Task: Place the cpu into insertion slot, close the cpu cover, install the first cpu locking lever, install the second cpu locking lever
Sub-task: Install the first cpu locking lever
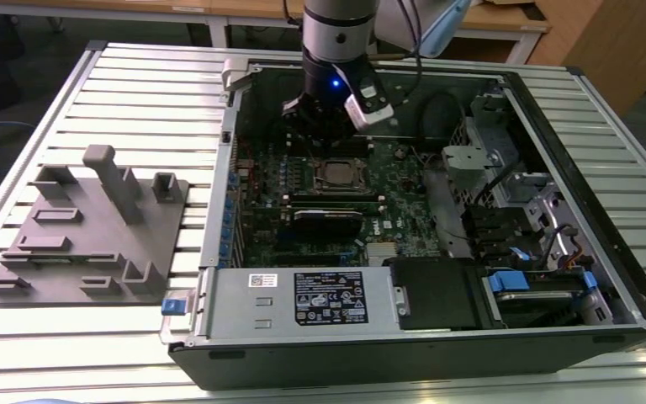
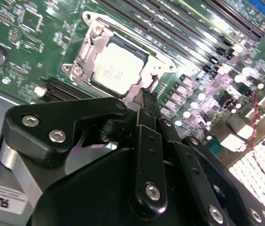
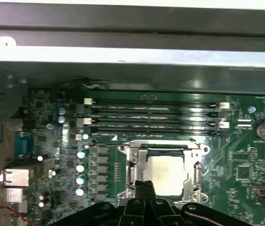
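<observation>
The cpu (image 2: 118, 69) (image 3: 168, 175), a square chip with a dull silver top, lies flat in the insertion slot (image 1: 340, 174) on the green board. The cpu cover (image 2: 91, 47) (image 3: 133, 162) is down around it, and the chip shows through its window. My gripper (image 2: 148, 99) (image 3: 144, 187) is shut with nothing between its black fingers. Its tips sit right at one edge of the socket frame, low over the board. In the exterior view the gripper (image 1: 320, 135) hangs inside the open case, just behind the socket. I cannot make out the locking levers.
Long black memory slots (image 3: 153, 117) run beside the socket. A black heatsink block (image 1: 325, 223) and the grey power-supply box (image 1: 300, 299) lie nearer the case front. Drive cages and cables (image 1: 514, 210) fill the exterior view's right. A grey fixture plate (image 1: 87, 236) lies outside the case.
</observation>
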### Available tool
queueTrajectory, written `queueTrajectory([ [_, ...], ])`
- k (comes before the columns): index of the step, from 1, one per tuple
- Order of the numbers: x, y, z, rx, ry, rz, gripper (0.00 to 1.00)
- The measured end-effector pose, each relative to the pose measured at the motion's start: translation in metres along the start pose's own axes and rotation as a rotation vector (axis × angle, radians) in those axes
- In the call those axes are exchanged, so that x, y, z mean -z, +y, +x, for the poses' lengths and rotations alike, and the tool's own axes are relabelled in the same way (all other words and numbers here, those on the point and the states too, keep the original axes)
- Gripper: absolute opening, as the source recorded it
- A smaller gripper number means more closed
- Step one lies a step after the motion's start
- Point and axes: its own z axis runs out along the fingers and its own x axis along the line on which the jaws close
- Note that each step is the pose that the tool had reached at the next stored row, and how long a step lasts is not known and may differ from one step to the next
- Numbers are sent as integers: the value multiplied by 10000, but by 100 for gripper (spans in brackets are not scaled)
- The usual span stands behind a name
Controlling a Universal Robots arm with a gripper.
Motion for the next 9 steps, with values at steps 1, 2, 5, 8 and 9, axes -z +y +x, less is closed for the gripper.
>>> queueTrajectory([
  [1, 0, 0, 16, -1, -1, 0, 10],
  [2, 1, 1, 32, -1, -3, 0, 10],
  [5, 1, 1, 79, -2, -13, 0, 10],
  [8, 1, 2, 83, 0, -14, 0, 10],
  [9, 5, 0, 84, 0, -12, 3, 10],
])
